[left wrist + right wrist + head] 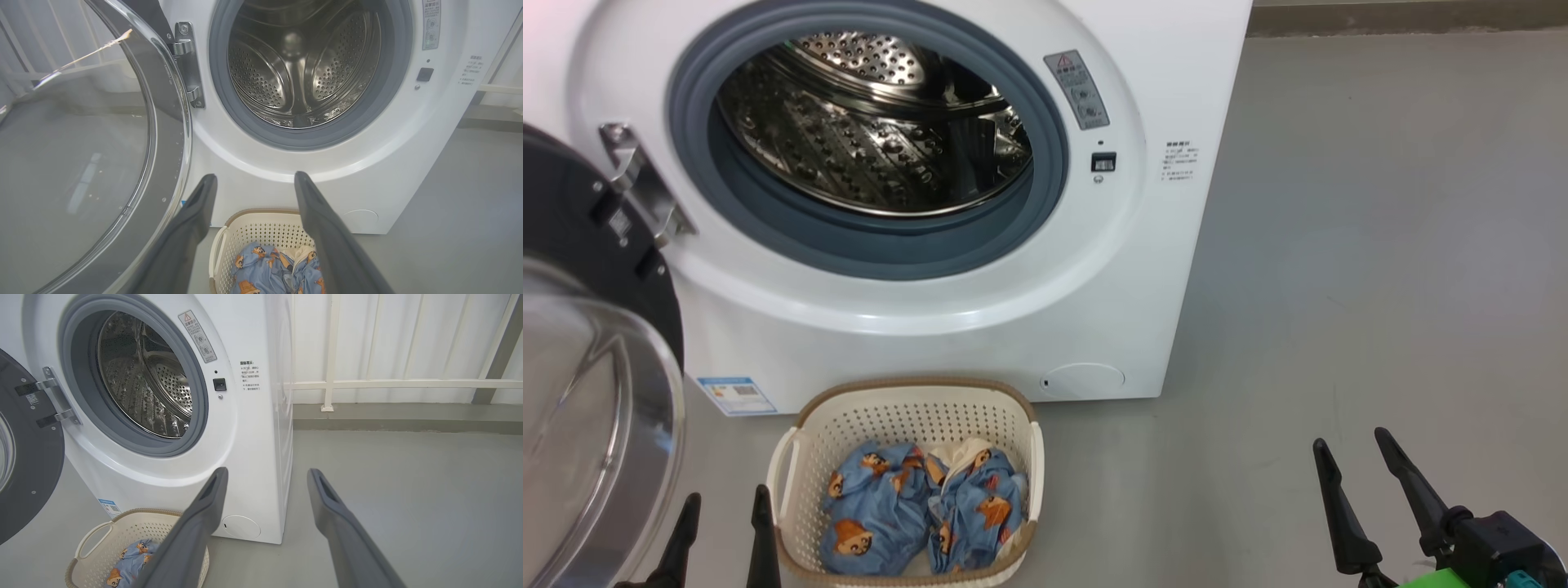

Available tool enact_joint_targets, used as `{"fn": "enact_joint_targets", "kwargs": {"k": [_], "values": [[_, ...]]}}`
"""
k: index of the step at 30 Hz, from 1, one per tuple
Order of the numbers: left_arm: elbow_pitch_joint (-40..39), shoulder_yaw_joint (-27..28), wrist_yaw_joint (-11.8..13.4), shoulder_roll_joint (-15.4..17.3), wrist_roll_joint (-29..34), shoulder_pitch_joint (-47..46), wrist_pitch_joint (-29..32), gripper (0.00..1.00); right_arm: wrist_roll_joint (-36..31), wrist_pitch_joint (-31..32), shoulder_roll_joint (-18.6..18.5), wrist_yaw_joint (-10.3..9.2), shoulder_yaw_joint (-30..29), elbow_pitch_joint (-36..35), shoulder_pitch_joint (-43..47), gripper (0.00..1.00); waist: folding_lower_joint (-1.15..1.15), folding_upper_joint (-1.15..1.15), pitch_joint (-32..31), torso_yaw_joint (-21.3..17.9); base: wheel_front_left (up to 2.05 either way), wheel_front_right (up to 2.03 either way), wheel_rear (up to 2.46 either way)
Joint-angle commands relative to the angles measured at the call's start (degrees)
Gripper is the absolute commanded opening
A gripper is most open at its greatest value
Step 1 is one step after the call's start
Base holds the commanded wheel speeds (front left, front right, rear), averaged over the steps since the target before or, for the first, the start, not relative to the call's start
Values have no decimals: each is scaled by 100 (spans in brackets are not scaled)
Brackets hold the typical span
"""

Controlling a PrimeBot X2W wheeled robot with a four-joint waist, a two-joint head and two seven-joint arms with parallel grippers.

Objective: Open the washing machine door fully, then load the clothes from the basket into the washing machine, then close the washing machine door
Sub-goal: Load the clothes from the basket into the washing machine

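Nearest the head camera, two claws: the left claw [725, 496] hangs just left of the basket [915, 382], and the right claw [1352, 441] is well off to the right over the grey floor [1380, 245]. Both are spread wide, gripping nothing. One basket sits just before the washing machine [1176, 82], with two blue bundles of clothes [915, 510] and some cream cloth inside. Beyond, the one washing machine door [572, 245] is swung open at the left, leaving the steel drum [874, 122] in full view.

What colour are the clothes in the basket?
The clothes are light blue with orange-brown cartoon figures; clearest in the head view.
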Motion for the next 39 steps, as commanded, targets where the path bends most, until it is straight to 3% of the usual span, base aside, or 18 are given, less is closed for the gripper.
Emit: {"fn": "enact_joint_targets", "kwargs": {"k": [1, 24, 39], "values": [[-89, 222, 21, 64, 25, -244, -77, 100, -28, -69, -92, 8, 96, -153, -161, 100, 0, 0, 40, -4, 112, -112, 0], [56, 146, -125, -39, -18, -389, -154, 100, -27, -69, -71, 8, 26, -181, -253, 100, 0, 0, 400, 26, 18, -18, 0], [526, -46, -449, -134, -70, -1595, -159, 100, -61, -69, -107, 8, -48, -562, -632, 100, 0, 0, 1725, 125, 0, 0, 0]]}}
